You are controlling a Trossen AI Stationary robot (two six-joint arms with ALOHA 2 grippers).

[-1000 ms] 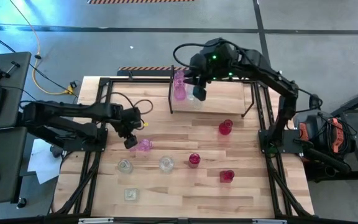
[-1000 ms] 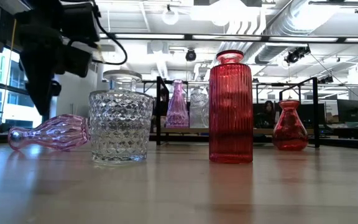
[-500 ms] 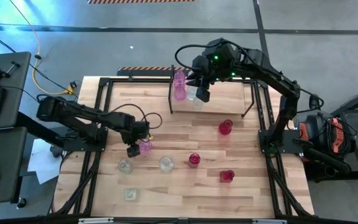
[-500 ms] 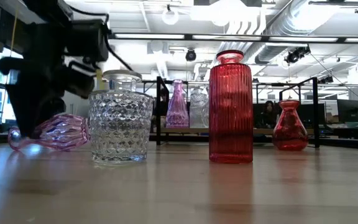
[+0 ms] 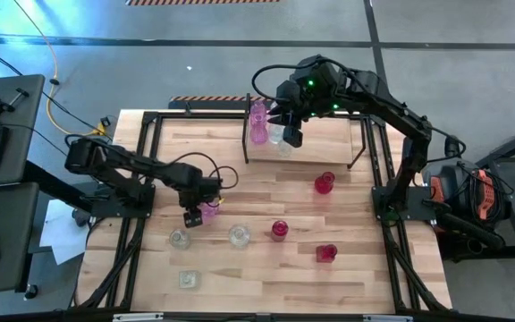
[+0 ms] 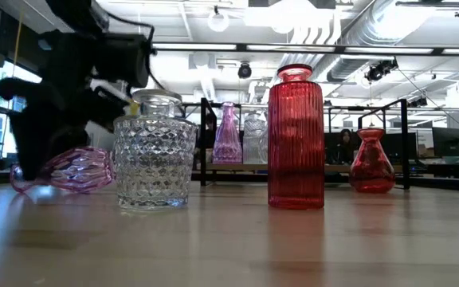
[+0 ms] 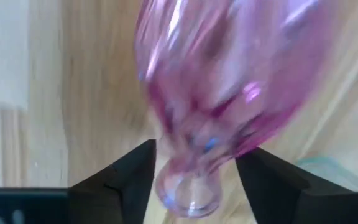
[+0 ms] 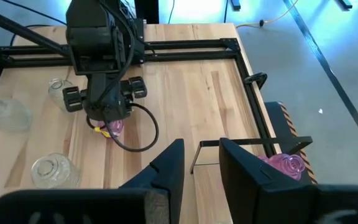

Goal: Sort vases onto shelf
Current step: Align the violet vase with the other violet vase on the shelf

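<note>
Your left gripper is down at the table left of centre, fingers spread wide on either side of the neck of a pink vase lying on its side; no squeeze on it visible. The left wrist view shows the neck between the two dark fingers.

Near edge, left to right: a clear vase, a small clear one nearest you, another clear vase, then a red vase and a second red one. A third red vase stands farther back, right of centre.

On the far side sits the shelf, with a pink vase upright on its left end. Your right gripper hangs just beside it, partly open over a clear vase; you cannot tell if it grips that.
</note>
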